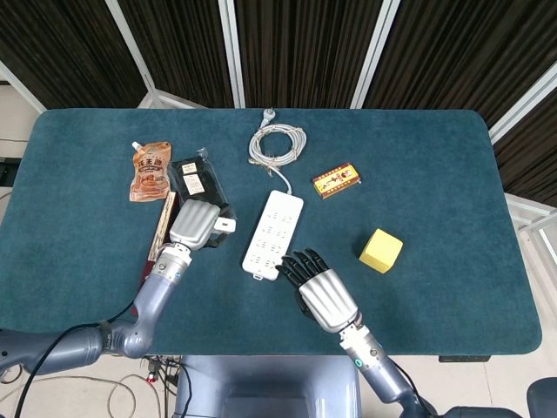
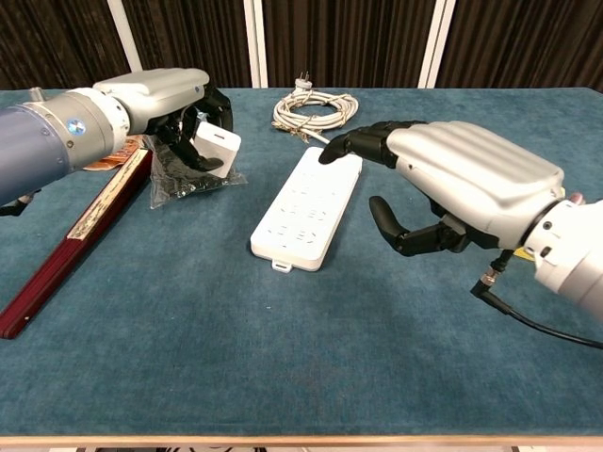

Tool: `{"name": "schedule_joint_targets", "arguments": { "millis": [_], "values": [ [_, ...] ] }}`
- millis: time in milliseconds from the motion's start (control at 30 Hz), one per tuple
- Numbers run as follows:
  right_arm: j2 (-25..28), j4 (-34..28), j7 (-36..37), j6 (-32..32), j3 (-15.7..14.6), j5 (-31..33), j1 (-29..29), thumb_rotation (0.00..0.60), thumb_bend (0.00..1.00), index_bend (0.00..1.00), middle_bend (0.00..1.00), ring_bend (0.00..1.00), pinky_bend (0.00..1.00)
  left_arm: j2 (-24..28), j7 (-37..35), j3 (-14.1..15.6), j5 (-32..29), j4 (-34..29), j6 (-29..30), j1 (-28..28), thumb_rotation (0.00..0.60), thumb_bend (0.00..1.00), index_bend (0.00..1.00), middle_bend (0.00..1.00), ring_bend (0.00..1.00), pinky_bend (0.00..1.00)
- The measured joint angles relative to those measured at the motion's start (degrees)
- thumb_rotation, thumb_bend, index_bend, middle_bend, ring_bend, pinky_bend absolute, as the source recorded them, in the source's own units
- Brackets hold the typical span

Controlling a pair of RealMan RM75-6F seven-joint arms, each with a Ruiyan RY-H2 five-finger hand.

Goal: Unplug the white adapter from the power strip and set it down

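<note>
Left hand (image 2: pixel 165 94) grips the white adapter (image 2: pixel 215 148) in its fingers (image 2: pixel 193 121), adapter raised off the tabletop (image 1: pixel 435 174) and unplugged. In the head view the left hand (image 1: pixel 195 225) sits left of the power strip (image 1: pixel 273 234), adapter (image 1: pixel 224 225) poking out on its right side, apart from the strip. Adapter hangs over the edge of the black bagged item (image 2: pixel 191 160) (clear plastic bag, dark contents).

Right hand (image 2: pixel 462 184) holds nothing, fingers (image 2: pixel 363 143) spread and slightly curled, hovering just right of the power strip (image 2: pixel 309 204) in the chest view. Head view puts the right hand (image 1: pixel 318 286) at the strip's near end, not touching as far as I can tell.

Power strip lies flat mid-tabletop, its cord running to the coiled white cable (image 1: pixel 277 143) at the far side. Yellow block (image 1: pixel 381 251) right of the strip, small red-yellow box (image 1: pixel 336 180) beyond the block and to its left. Orange pouch (image 1: pixel 150 171) far left, dark red flat stick (image 2: pixel 66 247) along the left, near the bag.
</note>
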Motion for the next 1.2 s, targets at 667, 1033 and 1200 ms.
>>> {"name": "schedule_joint_targets", "arguments": {
  "millis": [667,1033,1200],
  "values": [
    [2.9,-1.5,-0.7,1.2,0.4,0.4,-1.2,0.600,0.60,0.07,0.16,0.10,0.14,2.4,0.8,-1.1,-3.2,-3.9,4.2,3.9,0.600,0.04,0.17,0.20,0.20,0.27],
    [8.9,-0.8,1.4,5.3,1.1,2.4,-4.8,0.600,0.50,0.00,0.03,0.00,0.06,8.0,-3.7,1.2,4.3,-13.3,12.2,10.5,0.600,0.04,0.13,0.12,0.15,0.22],
    [12.8,0.4,5.6,7.8,0.9,3.2,-7.5,0.600,0.50,0.00,0.00,0.00,0.03,11.7,-6.1,6.0,11.7,-17.3,18.9,16.4,0.600,0.04,0.09,0.07,0.10,0.15]
  ]
}}
